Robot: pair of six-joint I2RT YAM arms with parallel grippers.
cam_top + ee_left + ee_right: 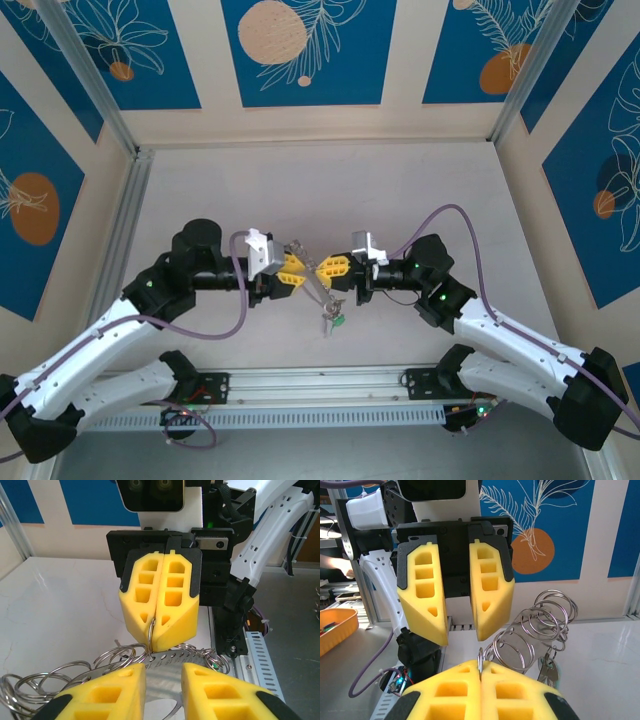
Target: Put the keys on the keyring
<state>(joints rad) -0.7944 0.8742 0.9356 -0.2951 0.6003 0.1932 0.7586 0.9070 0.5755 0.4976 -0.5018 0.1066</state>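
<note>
Right wrist view: the coiled grey metal keyring, a small silver key hanging beneath, is pinched mid-air by the right gripper. The left gripper stands parted, contents unclear. Threading is judged underway; precise alignment is required.

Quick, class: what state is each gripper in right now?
Left gripper: partly open, nothing between its fingers.
Right gripper: shut, pinching the thin wire of the keyring.
</note>
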